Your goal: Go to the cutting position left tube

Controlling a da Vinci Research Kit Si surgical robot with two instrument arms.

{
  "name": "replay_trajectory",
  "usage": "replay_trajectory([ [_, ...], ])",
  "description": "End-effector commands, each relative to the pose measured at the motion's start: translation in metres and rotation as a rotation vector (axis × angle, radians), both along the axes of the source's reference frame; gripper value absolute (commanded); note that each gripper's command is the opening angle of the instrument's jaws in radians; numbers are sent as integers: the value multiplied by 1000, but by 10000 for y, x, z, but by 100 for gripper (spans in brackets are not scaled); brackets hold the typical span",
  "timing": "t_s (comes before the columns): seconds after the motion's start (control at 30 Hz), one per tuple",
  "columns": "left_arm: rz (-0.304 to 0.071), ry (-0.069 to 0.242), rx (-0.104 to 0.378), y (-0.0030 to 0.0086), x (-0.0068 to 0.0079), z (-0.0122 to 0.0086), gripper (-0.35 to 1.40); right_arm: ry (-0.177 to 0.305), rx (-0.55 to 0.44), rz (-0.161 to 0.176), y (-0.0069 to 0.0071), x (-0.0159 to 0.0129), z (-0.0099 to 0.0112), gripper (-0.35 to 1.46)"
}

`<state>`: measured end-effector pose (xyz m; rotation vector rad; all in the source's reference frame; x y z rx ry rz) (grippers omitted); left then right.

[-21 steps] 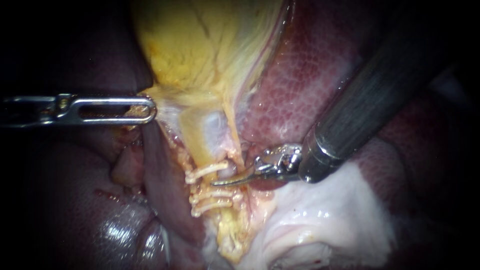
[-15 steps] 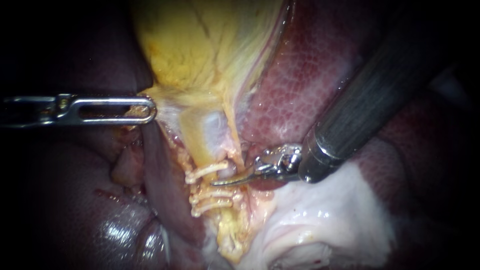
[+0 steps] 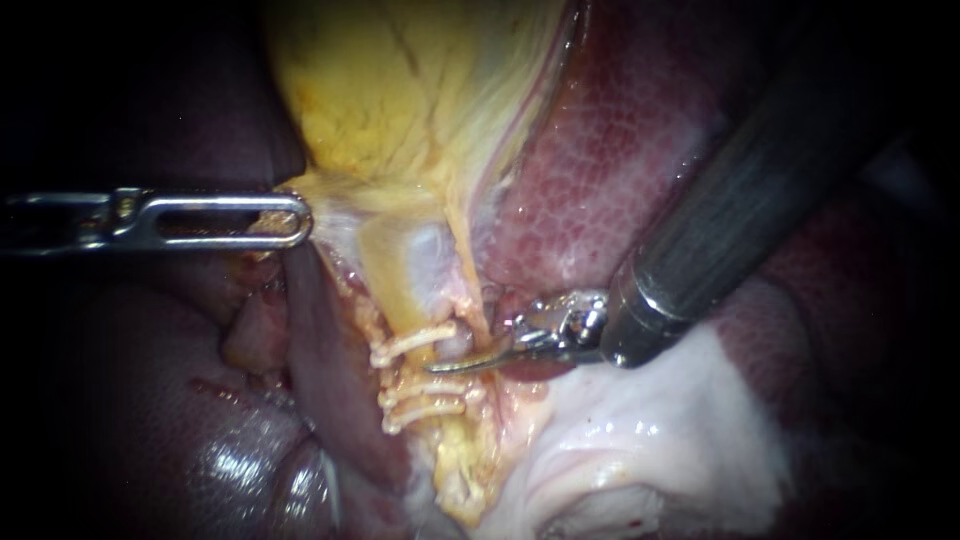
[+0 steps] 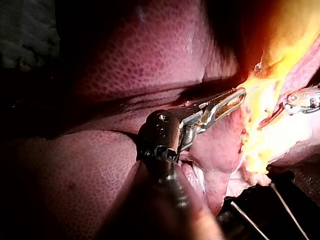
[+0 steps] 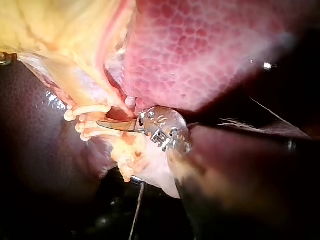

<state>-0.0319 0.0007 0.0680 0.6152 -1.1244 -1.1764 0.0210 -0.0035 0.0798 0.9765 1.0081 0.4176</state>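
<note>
- Tube [image 3: 395, 295], pale yellow, runs down the middle of the endoscope view from the gallbladder [image 3: 400, 90], with mottled red liver [image 3: 620, 150] to its right.
- White clips cross the tube: one upper clip [image 3: 410, 342], and lower clips [image 3: 428, 402] set close together a little further down.
- Right instrument [image 3: 440, 365] enters from the upper right on a thick dark shaft. Its thin curved tip lies across the tube, in the space between the upper clip and the lower clips, pointing toward the view's left.
- Whether this instrument's hand is open or closed cannot be told. Only one curved edge shows clearly, in the endoscope view and the right wrist view alike.
- Left instrument [image 3: 295, 220] comes in level from the left. Its hand, a slotted pair of jaws, is closed on the yellow lower edge of the gallbladder, above and left of the clips and apart from the right instrument.
- Pale tissue [image 3: 640, 430], white and glossy, lies below the right instrument's shaft in the endoscope view.
</note>
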Motion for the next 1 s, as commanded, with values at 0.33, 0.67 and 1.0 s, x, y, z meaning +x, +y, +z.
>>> replay_trajectory([
  [0.33, 1, -1, 1, 1, 0, -1, -35, -3, -31, 29, 6, -9, -7, 78],
  [0.67, 1, -1, 2, 1, 1, -3, -35, -25, -50, 73, 4, 2, 5, 116],
  [1.0, 1, -1, 2, 1, 0, -3, -35, 15, -32, 59, -9, 25, 18, 118],
])
